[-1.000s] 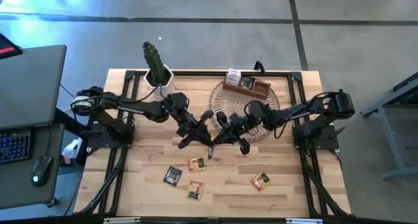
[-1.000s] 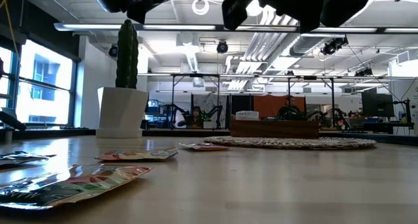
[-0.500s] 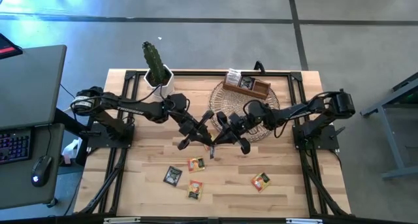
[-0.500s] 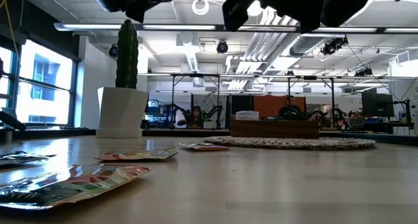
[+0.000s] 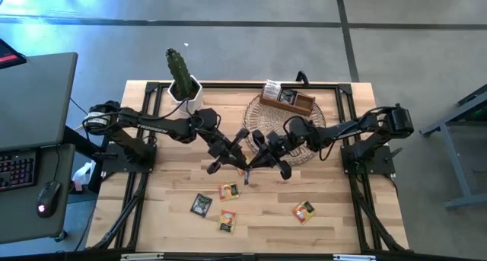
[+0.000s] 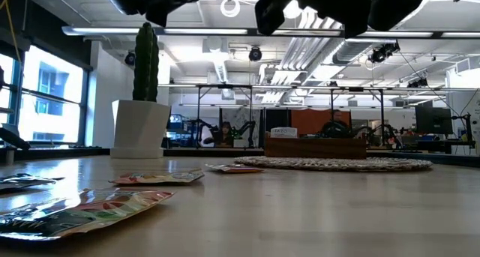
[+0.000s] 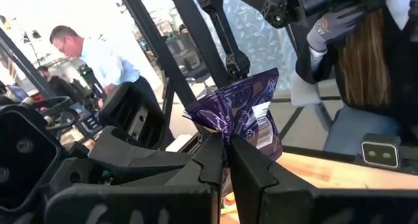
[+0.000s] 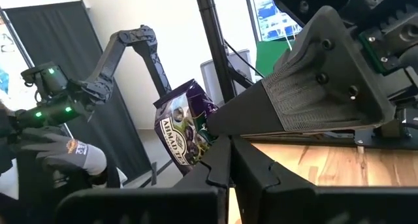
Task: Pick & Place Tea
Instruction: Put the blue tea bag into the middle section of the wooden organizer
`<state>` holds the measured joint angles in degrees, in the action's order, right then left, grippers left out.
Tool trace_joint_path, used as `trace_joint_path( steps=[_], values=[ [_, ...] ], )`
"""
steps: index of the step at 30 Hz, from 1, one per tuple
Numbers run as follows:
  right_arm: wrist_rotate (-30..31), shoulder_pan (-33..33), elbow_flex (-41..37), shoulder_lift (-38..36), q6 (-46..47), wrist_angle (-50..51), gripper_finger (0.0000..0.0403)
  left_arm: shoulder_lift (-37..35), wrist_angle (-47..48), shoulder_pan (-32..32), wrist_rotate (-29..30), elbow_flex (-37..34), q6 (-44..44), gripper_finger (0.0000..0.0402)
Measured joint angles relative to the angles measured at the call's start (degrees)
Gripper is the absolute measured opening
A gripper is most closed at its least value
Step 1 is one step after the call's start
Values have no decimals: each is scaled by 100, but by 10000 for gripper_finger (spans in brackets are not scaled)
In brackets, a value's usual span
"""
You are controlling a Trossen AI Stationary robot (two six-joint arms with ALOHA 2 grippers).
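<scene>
Stillness marks this second: against the earlier pictures neither arm has shifted, and the sachets on the tabletop lie just where they lay. By my reading the task is paused mid-handover, with one purple sachet shared between both arms above the middle of the frame.

Going left to right in the high view, the cactus pot stands at upper left. The left pincer reaches toward centre, fingers pressed together on the purple sachet; its wrist view shows the crumpled packet rising upright from the fingertips, long axis roughly vertical, top edge away from the tabletop. Just beside it, the right pincer is pinching the same sachet, seen in its own wrist view as a printed face tilted slightly, label outward.

Below them, near the lower centre, lie a dark sachet, two orange sachets, and farther right another orange one, all flat. At upper right the wooden box sits on the wicker mat.
</scene>
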<state>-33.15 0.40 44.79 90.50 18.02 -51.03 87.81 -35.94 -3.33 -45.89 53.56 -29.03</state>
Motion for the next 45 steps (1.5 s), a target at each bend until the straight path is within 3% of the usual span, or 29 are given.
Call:
trace_joint_path(
  steps=[7,12,29,41,45],
  values=[
    [-25,2,0,4,-2,15,5,0,-8,35,117,0,-257,33],
    [-48,-48,-6,4,27,97,5,-11,32,42,401,0,431,55],
    [-43,-46,-6,7,151,104,5,-9,-7,35,341,0,483,62],
    [-98,-130,-6,15,134,249,2,-9,17,31,322,11,531,170],
    [-123,-280,-8,15,122,416,3,-9,145,31,621,11,547,196]
  ],
)
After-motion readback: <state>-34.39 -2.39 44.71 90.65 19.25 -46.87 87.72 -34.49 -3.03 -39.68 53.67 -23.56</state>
